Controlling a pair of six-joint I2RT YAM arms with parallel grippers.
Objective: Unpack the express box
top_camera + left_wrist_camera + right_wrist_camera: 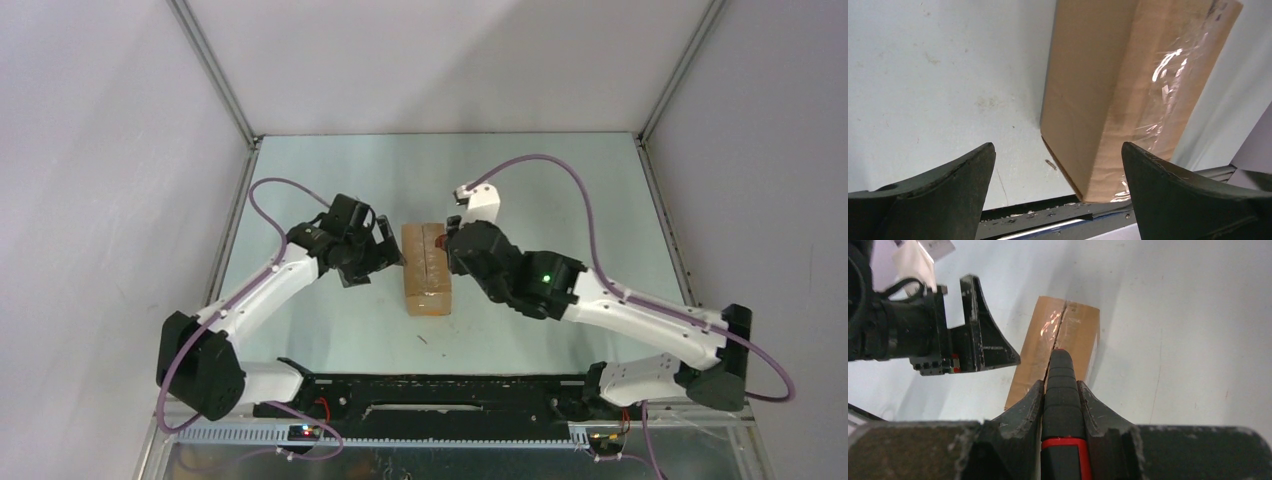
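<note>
The express box (427,270) is a brown carton sealed with clear tape, lying flat mid-table. In the left wrist view the box (1118,90) fills the upper right, its near corner between my fingers. My left gripper (385,252) (1058,146) stands wide open just left of the box, holding nothing. My right gripper (455,250) (1060,383) is shut on a knife (1062,385) with a black and red handle. The knife's tip is in the air above the box, not yet touching the dark seam (1062,320) that runs along its top (1078,330). The left gripper's finger (983,340) shows beside the box.
A black rail (430,395) runs along the table's near edge between the arm bases. Grey enclosure walls with metal corner posts (215,75) close in the left, right and back. A small scrap (1050,164) lies on the table by the box's corner.
</note>
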